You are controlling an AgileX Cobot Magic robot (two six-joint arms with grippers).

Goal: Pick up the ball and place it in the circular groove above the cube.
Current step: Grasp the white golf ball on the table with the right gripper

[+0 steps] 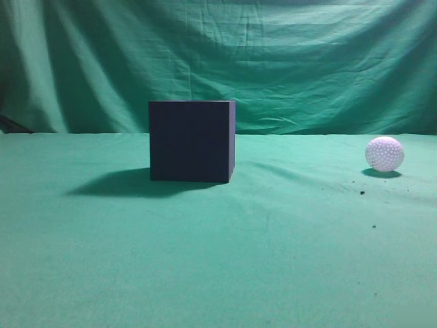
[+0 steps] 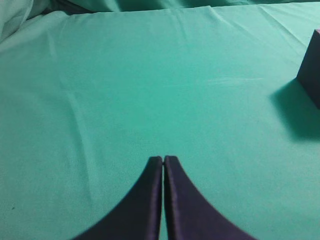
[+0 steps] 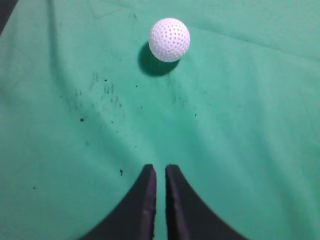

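The white dimpled ball lies on the green cloth at the far right, well apart from the cube. It also shows in the right wrist view, ahead of my right gripper, whose fingers are nearly together with a thin gap and hold nothing. The dark navy cube stands left of centre; its top face is not visible. Only its corner shows at the right edge of the left wrist view. My left gripper is shut and empty over bare cloth. Neither gripper shows in the exterior view.
Green cloth covers the table and hangs as a backdrop behind it. Small dark specks dot the cloth near the ball. The cube casts a shadow to its left.
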